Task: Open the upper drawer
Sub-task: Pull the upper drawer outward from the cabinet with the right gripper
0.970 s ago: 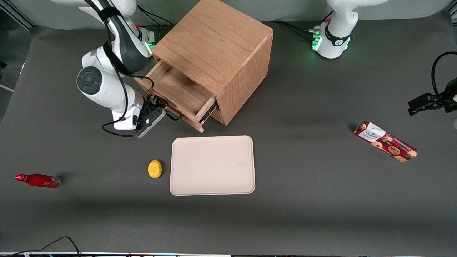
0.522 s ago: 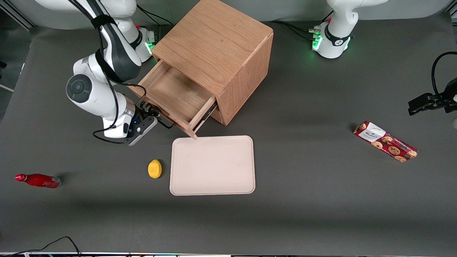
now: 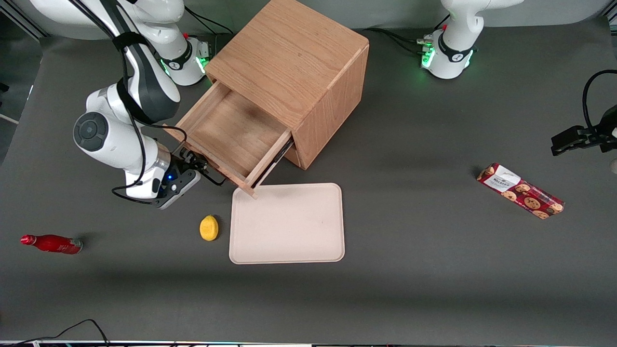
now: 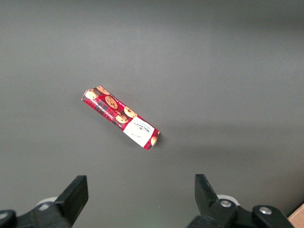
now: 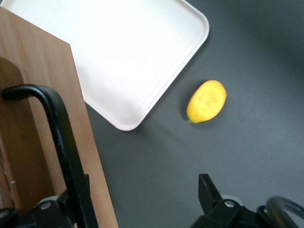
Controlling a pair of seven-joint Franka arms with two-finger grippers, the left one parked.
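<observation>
We observe the gripper (image 3: 196,166) at the front of the upper drawer (image 3: 231,130), its fingers spread: one finger (image 5: 76,197) touches the black bar handle (image 5: 59,142), the second stands apart over bare table, so nothing is clamped. The drawer projects from the cabinet (image 3: 294,72), with its front corner reaching the edge of the tray (image 3: 287,223). Compared with one second ago, the drawer has slid farther out and the arm has drawn away from the cabinet. The right wrist view shows the handle close up (barely visible from the front) plus the lemon (image 5: 207,100). Only the front view shows the red bottle (image 3: 51,243).
</observation>
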